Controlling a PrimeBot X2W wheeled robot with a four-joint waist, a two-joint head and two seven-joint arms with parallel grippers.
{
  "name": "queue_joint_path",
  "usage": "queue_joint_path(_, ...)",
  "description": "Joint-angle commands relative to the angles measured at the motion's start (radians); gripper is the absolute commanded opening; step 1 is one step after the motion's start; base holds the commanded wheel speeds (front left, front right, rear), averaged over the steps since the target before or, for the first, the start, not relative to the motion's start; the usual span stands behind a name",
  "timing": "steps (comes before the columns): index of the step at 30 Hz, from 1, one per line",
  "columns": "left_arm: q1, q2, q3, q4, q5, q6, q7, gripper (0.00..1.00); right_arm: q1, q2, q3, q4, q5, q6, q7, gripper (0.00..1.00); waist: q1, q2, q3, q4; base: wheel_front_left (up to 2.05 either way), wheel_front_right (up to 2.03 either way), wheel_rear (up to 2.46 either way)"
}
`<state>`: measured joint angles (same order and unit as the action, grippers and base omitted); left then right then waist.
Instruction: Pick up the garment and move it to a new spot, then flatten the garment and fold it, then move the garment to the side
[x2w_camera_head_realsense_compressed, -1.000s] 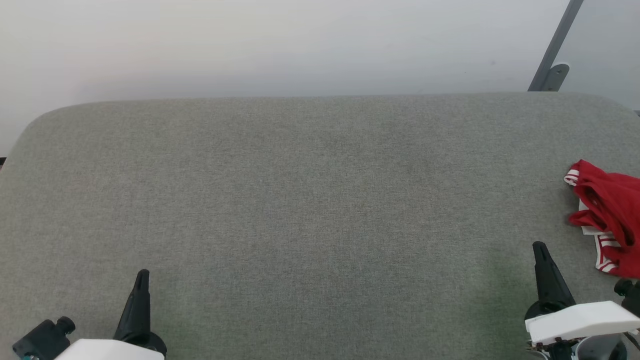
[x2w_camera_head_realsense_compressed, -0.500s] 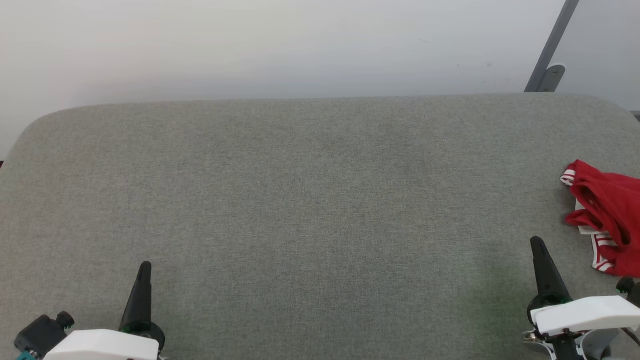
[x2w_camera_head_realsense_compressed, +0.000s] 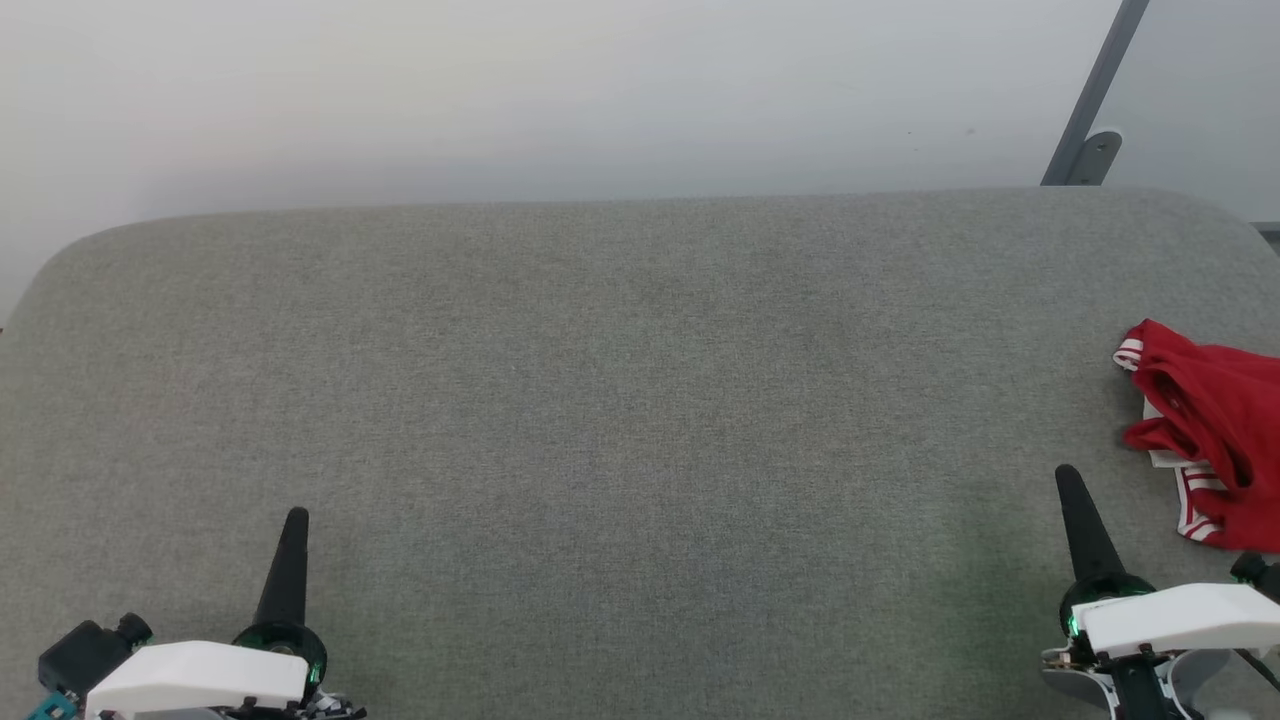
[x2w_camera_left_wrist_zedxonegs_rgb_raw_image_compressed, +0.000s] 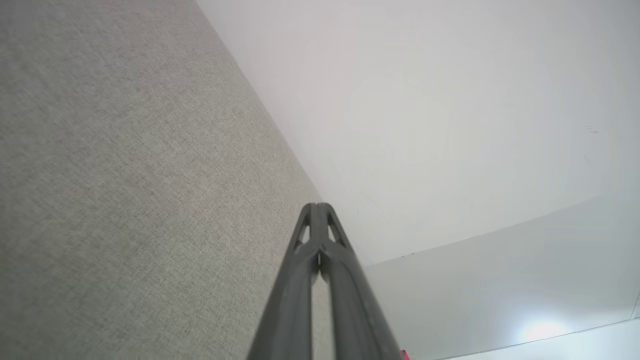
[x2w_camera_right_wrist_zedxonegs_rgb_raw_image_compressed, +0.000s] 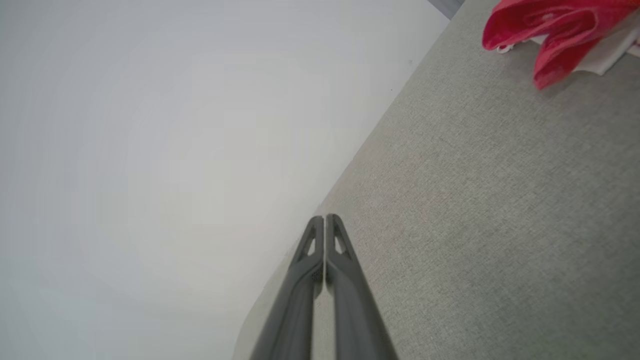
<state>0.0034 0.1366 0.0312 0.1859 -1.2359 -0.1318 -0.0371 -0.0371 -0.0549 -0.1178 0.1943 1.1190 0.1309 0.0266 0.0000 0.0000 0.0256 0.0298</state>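
Wide grey table (x2w_camera_head_realsense_compressed: 640, 400), garment (x2w_camera_head_realsense_compressed: 1205, 430) bunched at the right edge, both grippers empty.

There's plenty of bare fabric top across the middle and left, and the rounded far corners run up against a pale wall (x2w_camera_head_realsense_compressed: 600, 90). The garment lies crumpled far right, partly cut off by the head view's edge: red folds, white cloth peeking from under, red-white striped trim. The right gripper (x2w_camera_head_realsense_compressed: 1066, 472) is near it but not touching, fingers pressed together on nothing. The left gripper (x2w_camera_head_realsense_compressed: 296, 515) is low left, well apart, also closed.
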Motion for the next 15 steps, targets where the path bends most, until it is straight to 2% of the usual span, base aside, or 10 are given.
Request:
queue_joint_path(1,-0.023,0.003,0.008,-0.004,-0.020,0.001,0.007,0.00,-0.022,0.001,0.001,-0.006,0.027,0.000,0.006,0.00,0.0000,0.0000,-0.001,-0.001,0.00,0.00,0.00)
queue_joint_path(15,-0.051,-0.019,0.023,0.014,-0.126,0.001,0.043,0.00,-0.038,0.002,0.002,0.011,0.159,0.000,0.031,0.00,0.0000,0.0000,-0.006,-0.007,0.00,0.00,0.00)
